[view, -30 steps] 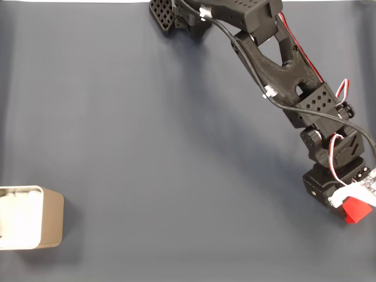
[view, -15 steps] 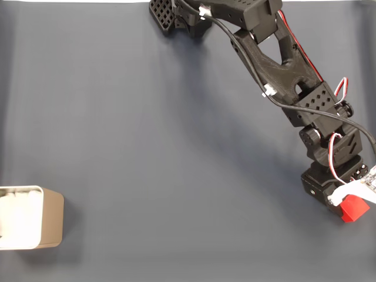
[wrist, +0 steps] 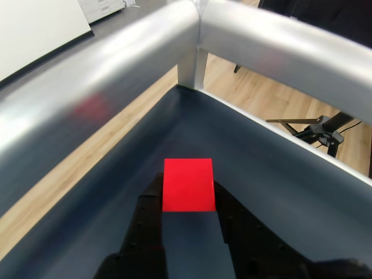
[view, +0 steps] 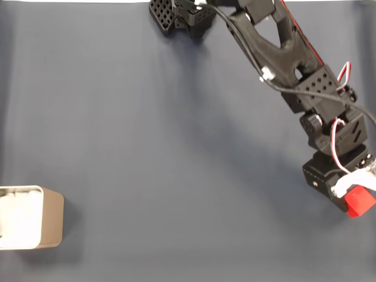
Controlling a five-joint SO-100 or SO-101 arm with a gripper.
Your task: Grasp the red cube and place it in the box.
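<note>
Dark slate-blue covering spreads over the tabletop (view: 147, 153), bounded in the wrist view by a silver metal rail (wrist: 145, 40) that turns a corner, with pale wood flooring (wrist: 244, 93) beyond it. Step in hand: the grasp. The tool (view: 352, 197) sits at the far right edge of the fixed view, clenched on the red cube (view: 359, 202), whose top face shows between the two dark fingers (wrist: 145, 203) in the wrist view (wrist: 187, 184); whether the cube is clear of the cover cannot be told. The box (view: 51, 218), tan-walled with a white lining, stands at the lower left edge of the fixed view, well apart from the cube, with bare cover between them.

Pose: the black arm (view: 282, 53) reaches from its base (view: 176, 14) at top centre diagonally down to the right, nearly fully extended, the wrist bent downward, red and white leads looping beside it.

Judged next move: lift the cube clear, then swing across the whole width of the tabletop toward the box, keeping the grip firm until the cube hangs over the white interior. Such a long sweep calls for a secure hold and enough height to pass the box's rim.
</note>
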